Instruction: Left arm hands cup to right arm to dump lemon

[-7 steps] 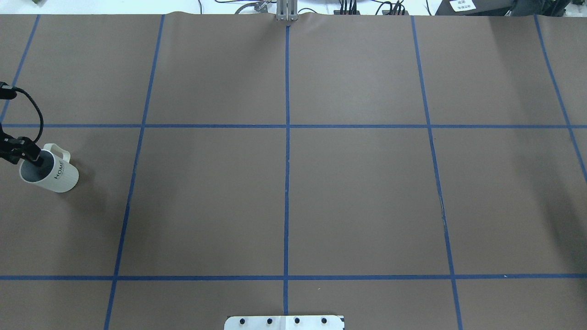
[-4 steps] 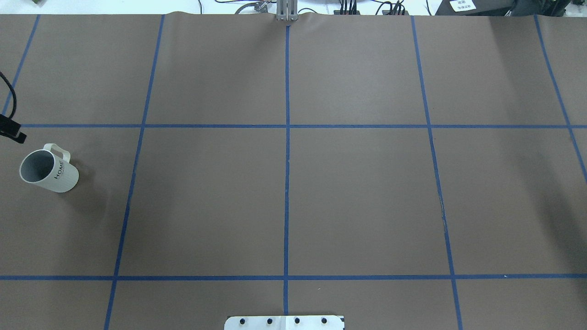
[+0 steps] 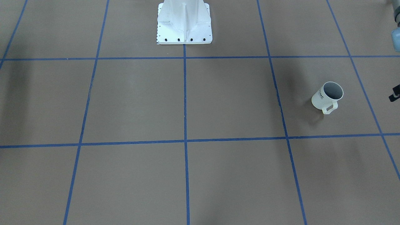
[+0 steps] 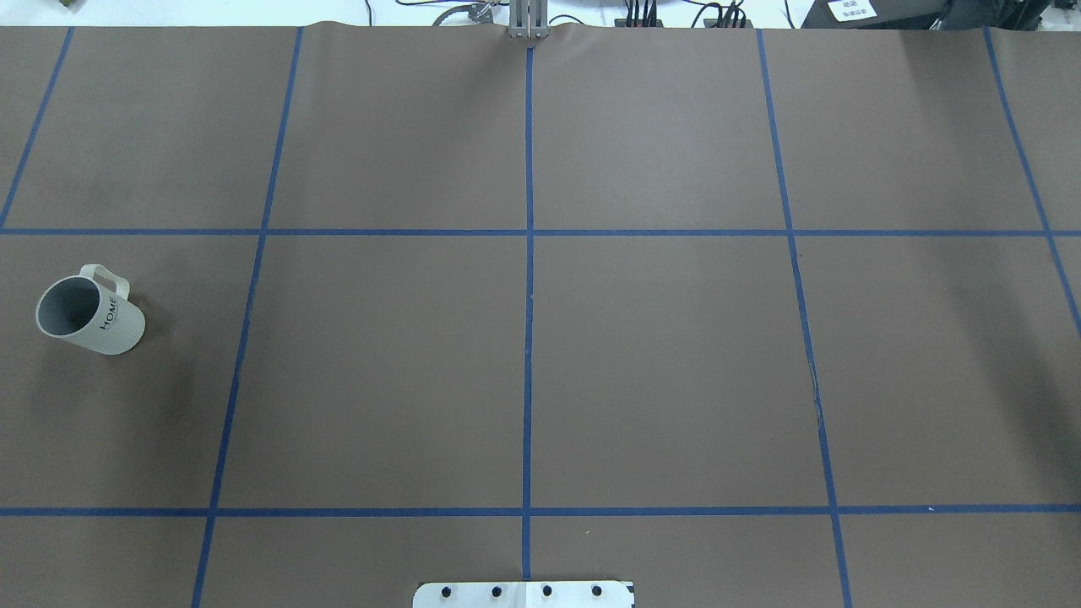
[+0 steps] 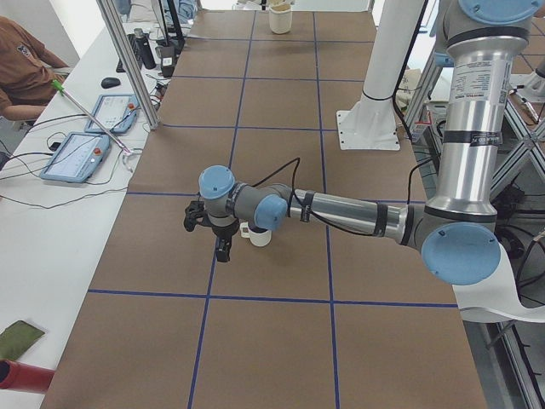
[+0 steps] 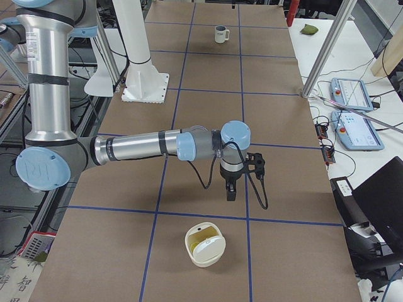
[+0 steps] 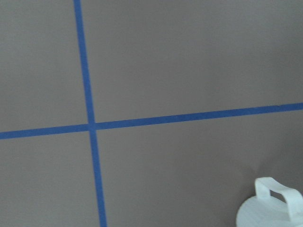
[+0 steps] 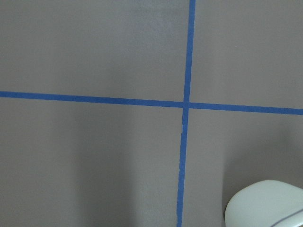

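Cup [image 4: 108,325], small, cream-white, with a squarish handle, a dark grey inside and black lettering "HOME" on its side: stands upright on the table [image 4: 676,355], a brown surface gridded with blue tape, well in from the edge at the robot's left end and about midway between the robot-side and operators' edges; nothing shows inside it from overhead or from the front. Left arm [image 5: 341,211], thick, grey, with light-blue joint caps: reaches low across the table. Left gripper [image 5: 221,247], black: hangs near the cup and apart from it; its fingers are wide open. Right arm [image 6: 138,148], silver-grey, with light-blue caps and a black cable: stretches out over the opposite end of the table. Right gripper [image 6: 230,189], black: points down above the bare surface; fingers wide open. Container [image 6: 204,244], cream-white, rounded, with a yellow-green patch inside: sits near the edge at the robot's right end, near the right gripper. Base plate [image 3: 184,28], white, bolted: stands at the middle of the robot-side edge.
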Controlling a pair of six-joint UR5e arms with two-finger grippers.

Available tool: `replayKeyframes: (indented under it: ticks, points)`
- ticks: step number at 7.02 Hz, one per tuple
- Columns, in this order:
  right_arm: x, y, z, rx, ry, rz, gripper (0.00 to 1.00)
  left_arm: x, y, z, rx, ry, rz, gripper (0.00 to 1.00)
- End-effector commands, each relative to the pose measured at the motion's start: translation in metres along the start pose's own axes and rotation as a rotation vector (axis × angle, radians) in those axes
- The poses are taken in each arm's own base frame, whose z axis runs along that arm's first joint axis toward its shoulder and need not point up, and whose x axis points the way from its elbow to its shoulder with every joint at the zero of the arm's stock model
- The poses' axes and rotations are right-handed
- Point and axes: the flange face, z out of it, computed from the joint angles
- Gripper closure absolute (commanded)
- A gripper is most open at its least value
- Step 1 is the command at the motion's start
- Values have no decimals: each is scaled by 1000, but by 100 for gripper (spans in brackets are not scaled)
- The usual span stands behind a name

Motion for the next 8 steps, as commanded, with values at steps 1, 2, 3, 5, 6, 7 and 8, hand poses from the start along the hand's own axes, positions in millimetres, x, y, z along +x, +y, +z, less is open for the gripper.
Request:
replayKeyframes:
  ticks: [1, 2, 3, 5, 6, 7, 8]
  points:
    - [8, 6, 8, -59, 8, 20, 0, -38, 3, -22, 4, 67, -99, 0]
    - [15, 13, 14, -82, 11, 46, 0, -47, 4, -38, 33, 58, -107, 0]
    - [16, 20, 15, -83, 5, 45, 0, -40, 5, -46, 51, 44, -88, 0]
    - [18, 26, 18, -76, 3, 49, 0, -45, 24, -46, 53, -13, -101, 0]
    - [21, 24, 22, -66, 7, 40, 0, -39, 36, -50, 62, -19, -87, 0]
    - [20, 23, 22, -53, 4, 32, 0, -34, 41, -55, 71, -19, -71, 0]
    - [22, 23, 23, -57, 5, 33, 0, -35, 43, -54, 69, -18, -72, 0]
